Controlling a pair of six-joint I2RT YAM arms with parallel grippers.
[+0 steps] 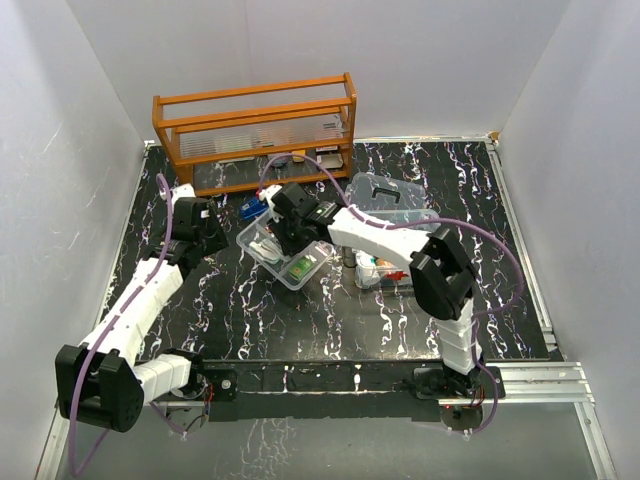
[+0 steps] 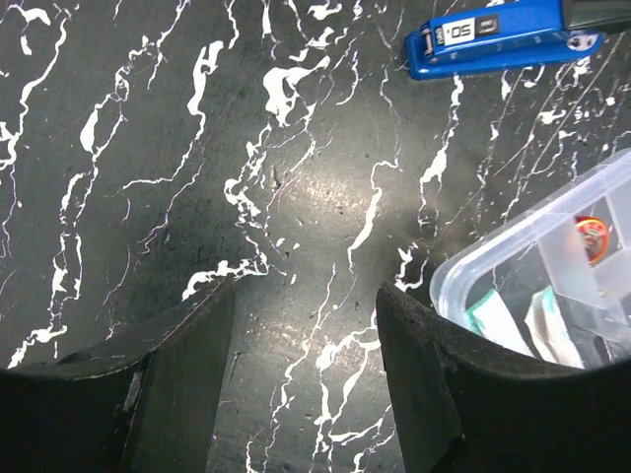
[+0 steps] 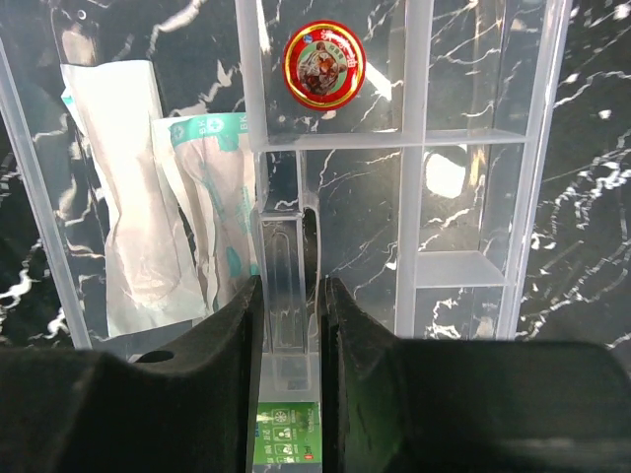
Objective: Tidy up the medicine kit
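The kit's clear divided tray insert [image 1: 246, 240] sits left of centre. My right gripper [image 1: 291, 234] is shut on its clear centre handle [image 3: 280, 258], jaws either side in the right wrist view [image 3: 292, 286]. The tray [image 3: 412, 197] holds a red round tin [image 3: 323, 63], white and teal sachets [image 3: 148, 207] and a green packet [image 3: 288, 443]. The clear box [image 1: 388, 276] with some items inside stands to the right, and the clear lid with its dark handle [image 1: 381, 187] lies behind it. My left gripper [image 1: 203, 226] is open and empty over bare table [image 2: 304, 296], just left of the tray's corner [image 2: 463, 278].
A blue stapler [image 2: 493, 37] lies on the table behind the tray, also seen from above [image 1: 252, 209]. An orange wooden rack [image 1: 255, 125] stands along the back wall. White walls enclose the black marbled table [image 1: 300, 320].
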